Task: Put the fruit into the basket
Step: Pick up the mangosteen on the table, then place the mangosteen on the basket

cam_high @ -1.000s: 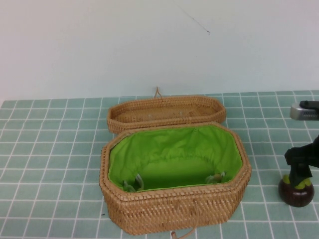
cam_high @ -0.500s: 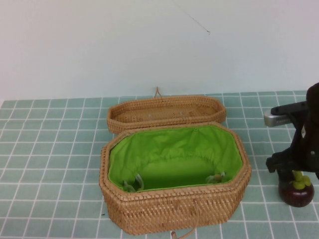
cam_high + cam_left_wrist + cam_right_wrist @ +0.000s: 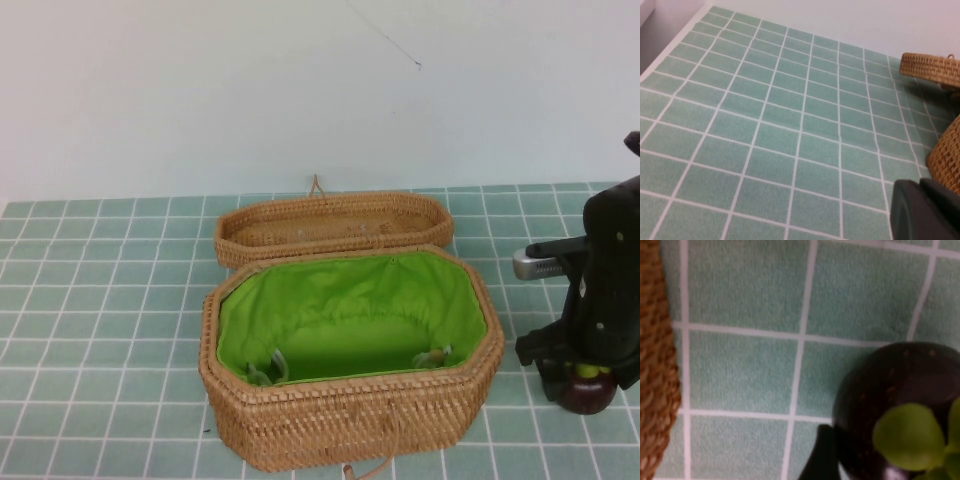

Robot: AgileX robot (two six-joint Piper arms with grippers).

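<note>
The basket stands open at the table's middle, green lining showing and nothing in it, its lid lying back behind. The fruit, dark maroon with yellow-green leaves, sits on the tiled cloth to the basket's right. My right gripper is lowered over it, open, astride the fruit. In the right wrist view the fruit fills the lower corner, with one dark finger beside it and the basket wall at the edge. My left gripper is shut and empty beside the basket, outside the high view.
A green tiled cloth covers the table, with a plain white wall behind. The lid's loop clasp sticks up at the back. The lid's end shows in the left wrist view.
My right arm has moved left and down onto the fruit, now covering most of it. The fruit has shifted slightly left; the basket and left arm have not moved.
</note>
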